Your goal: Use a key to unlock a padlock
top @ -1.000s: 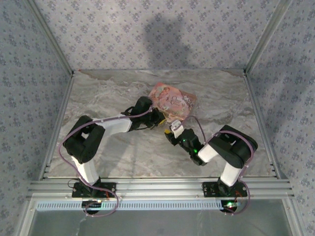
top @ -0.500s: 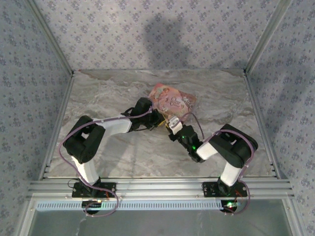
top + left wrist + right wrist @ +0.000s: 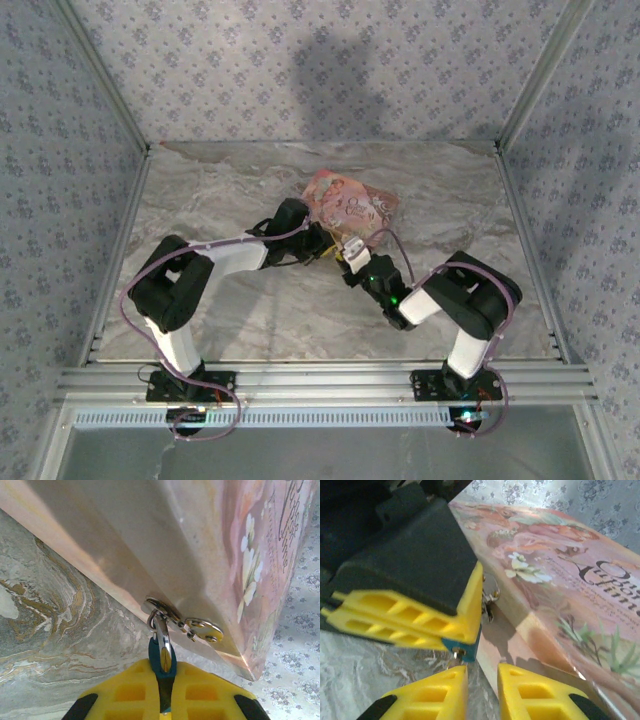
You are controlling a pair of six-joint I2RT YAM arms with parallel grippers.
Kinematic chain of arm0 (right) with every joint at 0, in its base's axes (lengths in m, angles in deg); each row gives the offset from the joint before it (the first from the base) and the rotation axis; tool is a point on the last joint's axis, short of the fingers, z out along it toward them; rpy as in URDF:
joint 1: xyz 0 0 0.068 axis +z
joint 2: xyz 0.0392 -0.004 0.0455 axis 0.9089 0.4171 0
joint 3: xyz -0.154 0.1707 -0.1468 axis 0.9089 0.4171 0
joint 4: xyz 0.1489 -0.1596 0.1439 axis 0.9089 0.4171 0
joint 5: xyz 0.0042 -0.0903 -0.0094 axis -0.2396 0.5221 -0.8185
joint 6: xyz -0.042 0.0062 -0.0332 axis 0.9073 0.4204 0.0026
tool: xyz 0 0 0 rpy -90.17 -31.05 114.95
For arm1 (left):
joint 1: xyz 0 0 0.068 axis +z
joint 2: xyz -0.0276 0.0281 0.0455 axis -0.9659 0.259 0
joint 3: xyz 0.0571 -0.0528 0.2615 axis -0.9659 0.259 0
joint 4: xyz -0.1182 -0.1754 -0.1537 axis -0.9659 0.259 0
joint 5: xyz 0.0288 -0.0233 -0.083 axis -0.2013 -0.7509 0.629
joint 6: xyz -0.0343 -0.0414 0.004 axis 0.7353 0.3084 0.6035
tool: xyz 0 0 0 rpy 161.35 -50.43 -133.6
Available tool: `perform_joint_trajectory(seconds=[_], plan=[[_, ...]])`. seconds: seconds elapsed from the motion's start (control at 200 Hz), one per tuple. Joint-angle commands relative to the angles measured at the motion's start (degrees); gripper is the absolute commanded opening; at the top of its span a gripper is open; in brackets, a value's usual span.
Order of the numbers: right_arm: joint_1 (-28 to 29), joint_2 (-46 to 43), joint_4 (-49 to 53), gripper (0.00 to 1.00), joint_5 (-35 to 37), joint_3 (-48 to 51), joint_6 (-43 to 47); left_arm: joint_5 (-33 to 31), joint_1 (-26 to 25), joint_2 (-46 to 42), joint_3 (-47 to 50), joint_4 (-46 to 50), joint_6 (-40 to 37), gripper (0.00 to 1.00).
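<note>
The tiny blue padlock [image 3: 161, 664] hangs by its silvery shackle [image 3: 159, 627] from the metal hasp [image 3: 197, 627] of a pink picture box [image 3: 352, 206]. My left gripper [image 3: 165, 675] is shut on the padlock's blue body. In the right wrist view the padlock's underside [image 3: 464, 649] peeks out below the left gripper's yellow fingers [image 3: 415, 615], with a small silvery key tip [image 3: 456, 655] at its keyhole. My right gripper [image 3: 482, 680] is open just below it, the key beside the tip of its left finger [image 3: 437, 690]. Both grippers meet at the box's near corner, right gripper [image 3: 354, 258], left gripper [image 3: 322, 245].
The pink box [image 3: 560, 595] lies tilted on the marble table [image 3: 250, 310], close against the right gripper's right finger [image 3: 535, 692]. Patterned walls and metal frame posts [image 3: 110, 100] enclose the table on three sides.
The right gripper has moved up and left to the padlock held by the left gripper. The left arm and the box have stayed put.
</note>
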Motion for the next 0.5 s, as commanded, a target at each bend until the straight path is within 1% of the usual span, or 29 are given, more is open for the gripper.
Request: perform_joint_trajectory(seconds=[0.0, 0.135, 0.195, 0.25, 0.355, 0.495], plan=[[-0.18, -3.25, -0.55, 0.23, -0.49, 2.20, -0.81, 1.15, -0.35, -0.63, -0.67, -1.98, 0.64, 0.00], [1.96, -4.17, 0.74, 0.28, 0.38, 2.97, 1.93, 2.32, -0.39, -0.87, 0.01, -3.68, -0.62, 0.00], [3.41, -3.75, 0.18, 0.34, 2.37, 3.04, 3.89, 3.31, -0.35, -1.38, 0.89, -5.80, -2.12, 0.00], [4.21, -3.28, -0.46, 0.37, 4.30, 3.21, 4.54, 4.13, -0.32, -1.85, 1.54, -6.72, -4.22, 0.00], [5.35, -3.11, -1.20, 0.38, 6.08, 3.81, 5.76, 5.47, 0.09, -2.79, 2.20, -7.08, -7.10, 0.00], [8.19, -2.40, -0.35, 0.38, 10.20, 2.46, 11.17, 5.78, 0.10, -3.70, 2.65, -8.11, -8.48, 0.00]])
